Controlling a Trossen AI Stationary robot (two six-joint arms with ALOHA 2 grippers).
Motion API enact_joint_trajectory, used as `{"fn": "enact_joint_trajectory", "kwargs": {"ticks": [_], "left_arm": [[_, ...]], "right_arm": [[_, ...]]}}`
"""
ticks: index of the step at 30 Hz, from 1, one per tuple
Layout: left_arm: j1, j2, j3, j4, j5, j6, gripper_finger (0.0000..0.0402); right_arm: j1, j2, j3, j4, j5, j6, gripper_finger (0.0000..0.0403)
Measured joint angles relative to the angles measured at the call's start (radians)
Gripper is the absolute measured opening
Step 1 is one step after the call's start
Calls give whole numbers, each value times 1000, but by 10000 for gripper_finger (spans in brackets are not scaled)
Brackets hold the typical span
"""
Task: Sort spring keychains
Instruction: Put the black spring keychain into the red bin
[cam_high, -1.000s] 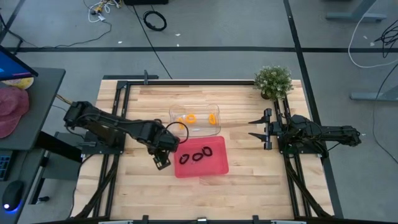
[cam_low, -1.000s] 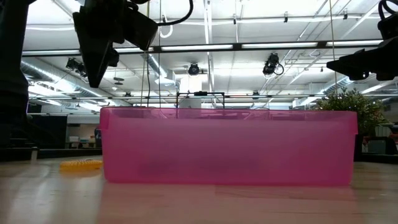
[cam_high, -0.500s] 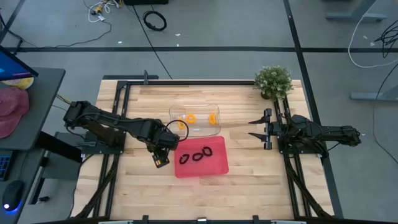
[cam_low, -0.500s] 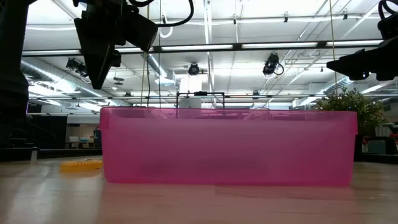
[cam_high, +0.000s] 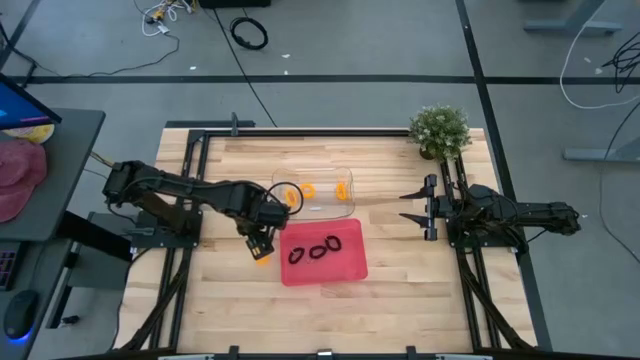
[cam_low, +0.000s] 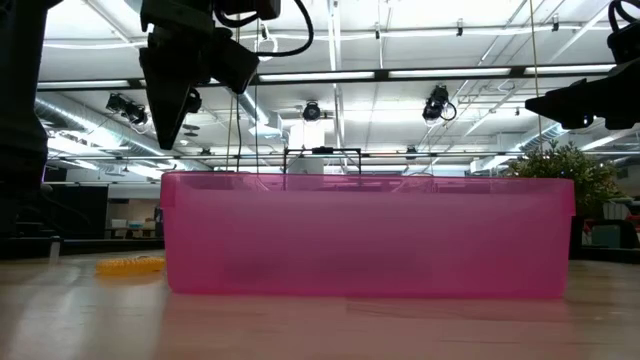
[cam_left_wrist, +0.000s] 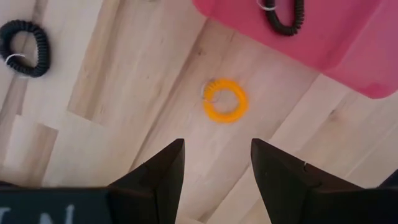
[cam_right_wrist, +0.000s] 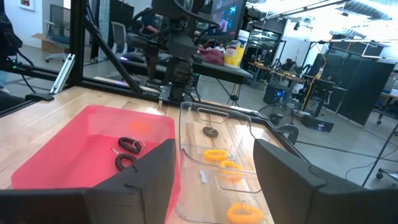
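An orange spring keychain (cam_left_wrist: 226, 101) lies flat on the wood just left of the pink tray (cam_high: 350, 268); it also shows in the low view (cam_low: 130, 265). My left gripper (cam_left_wrist: 214, 146) hovers open above it, touching nothing. A black keychain (cam_left_wrist: 25, 48) lies on the table nearby. Black keychains (cam_high: 318, 249) lie in the pink tray. Orange keychains (cam_high: 305, 190) lie in the clear tray (cam_high: 345, 207) behind it. My right gripper (cam_high: 405, 205) waits open at the table's right side.
A potted plant (cam_high: 440, 130) stands at the far right corner. The pink tray's wall (cam_low: 370, 235) fills the low view. Black frame rails (cam_high: 195, 170) run along the table's left and right sides. Bare wood lies near the front edge (cam_high: 320, 320).
My left gripper has moved a little toward the table's far edge, staying above the table. In the high view the orange keychain beside the pink tray now shows at its fingertips. The keychains and trays have stayed where they were.
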Motion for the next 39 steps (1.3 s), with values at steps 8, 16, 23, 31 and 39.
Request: {"fn": "enact_joint_trajectory", "kwargs": {"ticks": [8, 16, 23, 31, 39], "left_arm": [[37, 0, 0, -47, 0, 0, 188], [68, 0, 0, -88, -13, -1, 188], [94, 0, 0, -93, -19, 3, 188], [119, -6, -5, -103, -33, 23, 188], [155, -70, -99, -88, -31, 22, 188]], "right_arm": [[0, 0, 0, 0, 0, 0, 222], [0, 0, 0, 0, 0, 0, 222], [0, 0, 0, 0, 0, 0, 222], [0, 0, 0, 0, 0, 0, 222], [0, 0, 0, 0, 0, 0, 222]]}}
